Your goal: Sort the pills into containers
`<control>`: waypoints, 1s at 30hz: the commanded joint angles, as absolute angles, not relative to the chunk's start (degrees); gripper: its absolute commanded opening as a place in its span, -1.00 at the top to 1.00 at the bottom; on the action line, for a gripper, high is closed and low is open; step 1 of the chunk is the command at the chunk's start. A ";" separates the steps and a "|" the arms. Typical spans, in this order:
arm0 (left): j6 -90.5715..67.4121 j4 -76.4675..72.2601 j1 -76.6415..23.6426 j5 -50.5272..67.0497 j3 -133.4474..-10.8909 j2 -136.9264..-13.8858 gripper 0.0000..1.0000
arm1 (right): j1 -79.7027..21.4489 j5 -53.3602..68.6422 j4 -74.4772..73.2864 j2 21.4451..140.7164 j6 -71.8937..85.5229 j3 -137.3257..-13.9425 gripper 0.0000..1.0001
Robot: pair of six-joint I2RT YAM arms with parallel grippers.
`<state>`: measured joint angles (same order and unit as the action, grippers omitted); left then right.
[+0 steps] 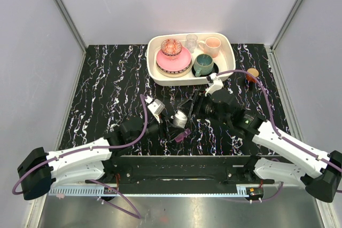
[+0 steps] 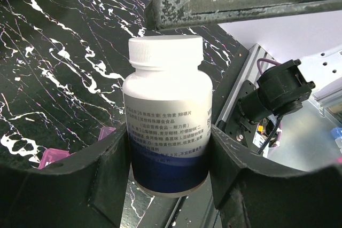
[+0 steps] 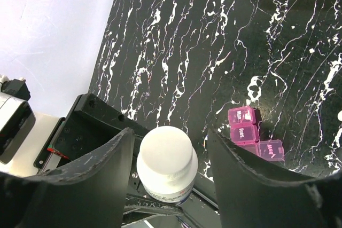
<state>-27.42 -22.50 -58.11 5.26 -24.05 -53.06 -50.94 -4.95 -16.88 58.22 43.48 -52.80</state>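
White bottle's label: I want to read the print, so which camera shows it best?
The left wrist view: the white bottle has its printed label facing the lens, held in the left gripper. The right wrist view shows mostly its cap from above; the top external view shows it tiny between the arms.

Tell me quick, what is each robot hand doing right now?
Left gripper: closed on the white bottle.
Right gripper: open, jaws straddling its cap.

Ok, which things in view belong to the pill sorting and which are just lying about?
For the job: white bottle, gripped by the left fingers, with the right fingers either side of its cap; magenta pill box.
Lying about: cream tray of crockery; small orange-lidded jar beside it.
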 commanded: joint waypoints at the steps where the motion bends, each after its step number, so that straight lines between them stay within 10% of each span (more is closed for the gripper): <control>1: -27.60 -25.66 -58.36 3.87 -27.16 -52.73 1.00 | -51.77 -4.48 -13.89 58.71 43.59 -53.35 -0.32; 19: -27.51 -25.66 -58.36 3.78 -27.51 -53.00 1.00 | -52.56 -2.11 -13.18 59.85 43.16 -52.65 0.10; 24: -27.68 -26.10 -58.36 4.57 -27.25 -52.91 1.00 | -52.56 -1.06 -13.01 59.24 42.19 -52.21 0.92; 30: -27.86 -29.26 -58.36 9.13 -24.79 -50.72 1.00 | -52.56 6.67 -12.05 57.83 35.34 -51.68 1.00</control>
<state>-27.40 -22.22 -58.11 5.72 -24.40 -52.97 -51.96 -1.69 -14.96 59.53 40.62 -52.31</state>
